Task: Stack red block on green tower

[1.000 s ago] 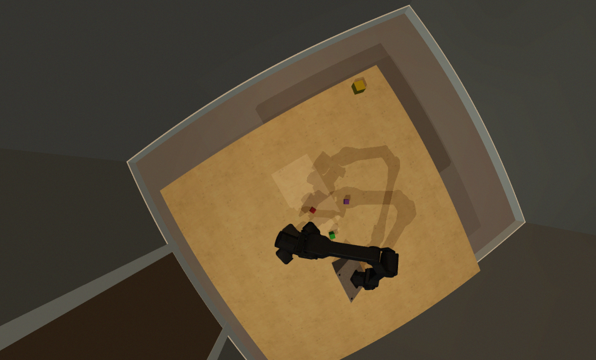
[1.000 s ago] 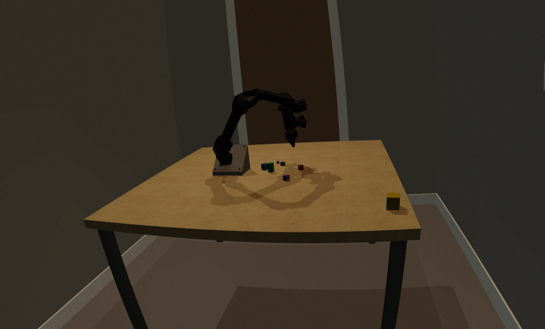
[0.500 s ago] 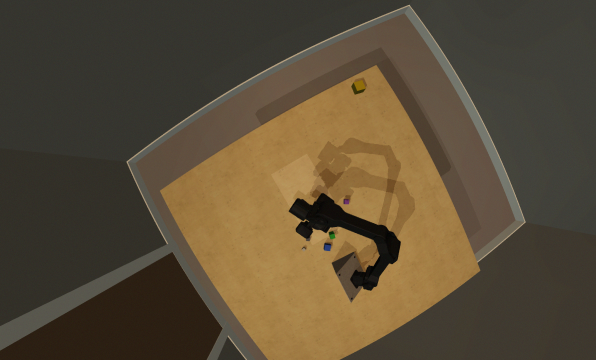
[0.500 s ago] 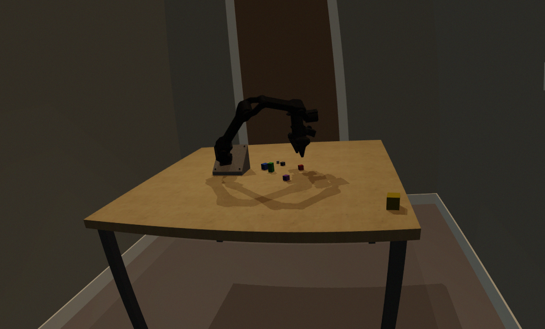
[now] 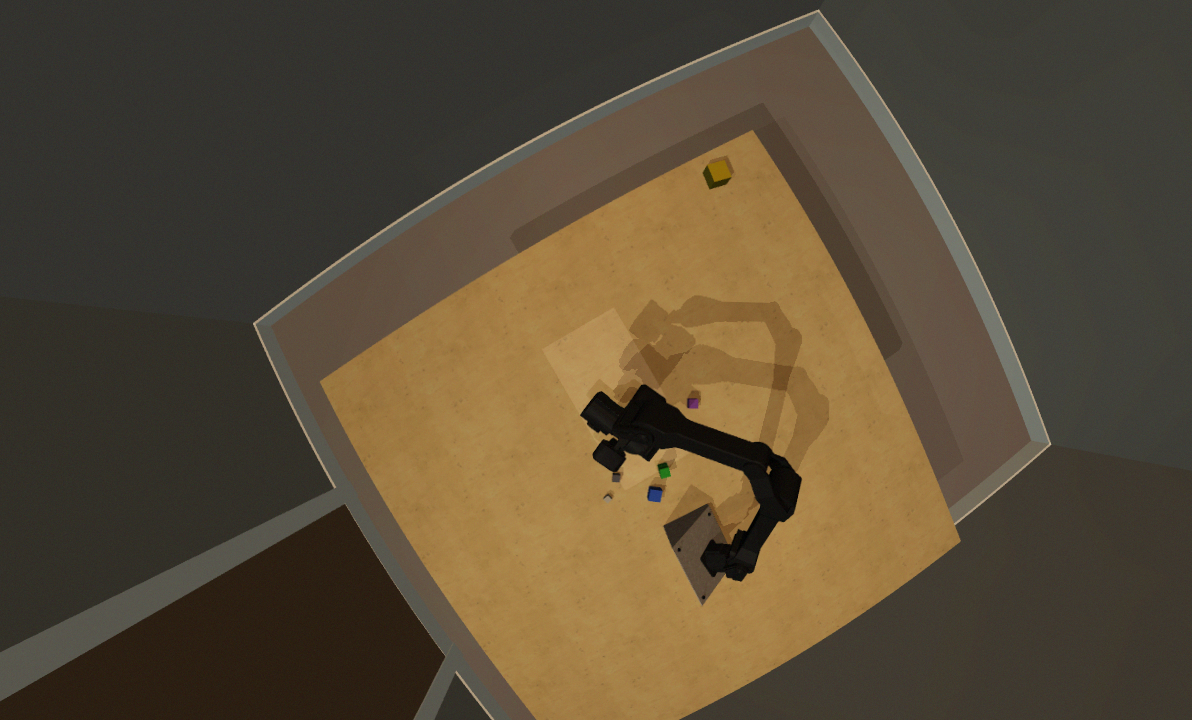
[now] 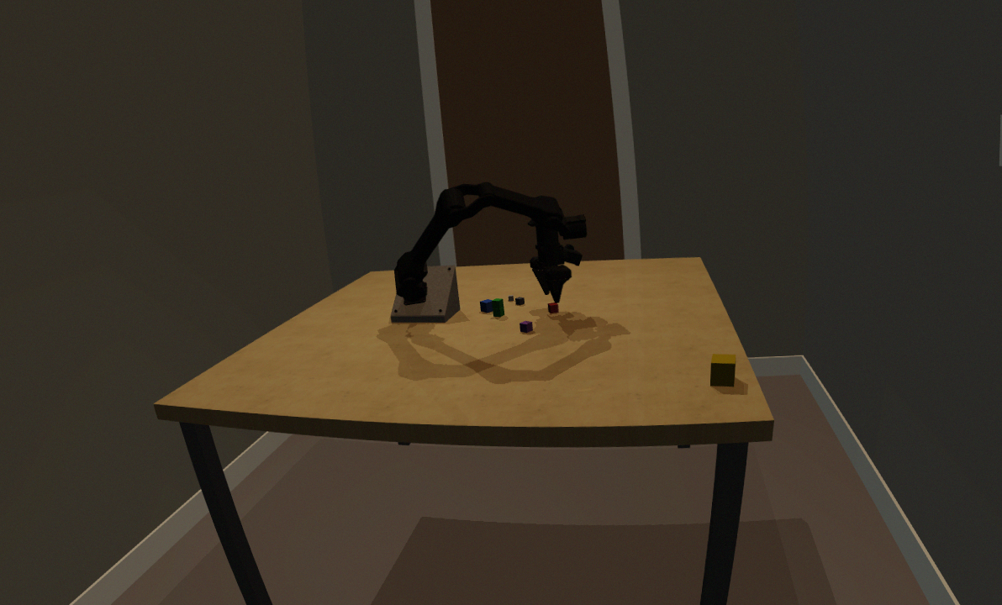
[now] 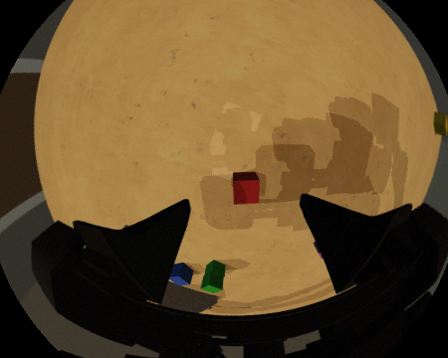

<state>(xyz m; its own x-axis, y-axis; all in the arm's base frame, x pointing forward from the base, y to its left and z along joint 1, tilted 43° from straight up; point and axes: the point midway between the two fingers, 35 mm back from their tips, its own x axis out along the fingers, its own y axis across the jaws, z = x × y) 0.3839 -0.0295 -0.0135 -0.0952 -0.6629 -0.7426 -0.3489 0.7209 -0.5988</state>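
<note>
Red is showing between the two dark fingertips in the wrist view: the red block (image 7: pixel 246 187) is sitting flat on the bench (image 6: pixel 624 391), lined up with the gap of the gripper (image 7: pixel 244 233), whose jaws are standing wide apart with nothing between them. From the exterior view the gripper (image 6: pixel 552 290) is hanging just above the red block (image 6: pixel 552 307), tips pointing down, not touching it as far as can be told.

So nothing of the task proper is looking done. The block is not being held, and the green tower (image 6: pixel 498 306) is standing upright near the arm's base, well apart from the red block, with a blue block (image 6: pixel 486 305) just beside it. In the wrist view the green tower (image 7: pixel 212 276) and the blue block (image 7: pixel 180 273) are peeking out below the left fingertip. A purple block (image 6: pixel 524 325) is lying nearer the viewer, and a yellow block (image 6: pixel 723 369) is sitting far off by the bench corner.

What is remaining, by my judgement: lowering around the red block, closing on it, lifting, carrying it across to the tower, and setting it squarely on top before letting go. The blue neighbour is crowding one side of the tower, so the approach is likely needing care.
</note>
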